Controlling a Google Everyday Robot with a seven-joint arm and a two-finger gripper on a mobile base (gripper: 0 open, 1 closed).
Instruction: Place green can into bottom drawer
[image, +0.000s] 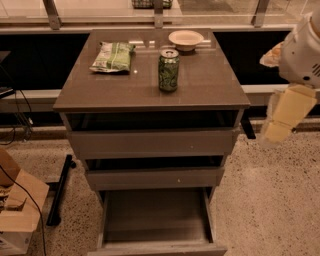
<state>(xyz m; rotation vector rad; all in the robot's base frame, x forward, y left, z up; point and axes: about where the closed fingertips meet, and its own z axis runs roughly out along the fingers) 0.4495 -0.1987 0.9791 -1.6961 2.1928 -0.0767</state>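
At the foot of the cabinet, the bottom drawer (103, 221) stood pulled well out, a wide shallow tray whose bare grey-brown floor showed from wall to wall. Above it the middle drawer (155, 178) and the top drawer (152, 144) sat a little way out, each with a dark gap over its front; what lay inside them was hidden in shadow. On the cabinet top (135, 92), near the back edge, a pale shallow bowl (185, 39) showed only its own light inner surface. Down at the left on the speckled floor, an open cardboard box (20, 220) held something unclear, with a black cable running over it.

The green can (169, 70) stood upright on the cabinet top, about the middle, just in front of the bowl and to the right of a flat green snack bag (113, 56). It was dark green with a pale pattern and a silver top.

The gripper (274, 134) hung off the cabinet's right side, well apart from the can, higher than the cabinet top, touching nothing. It was wide open.
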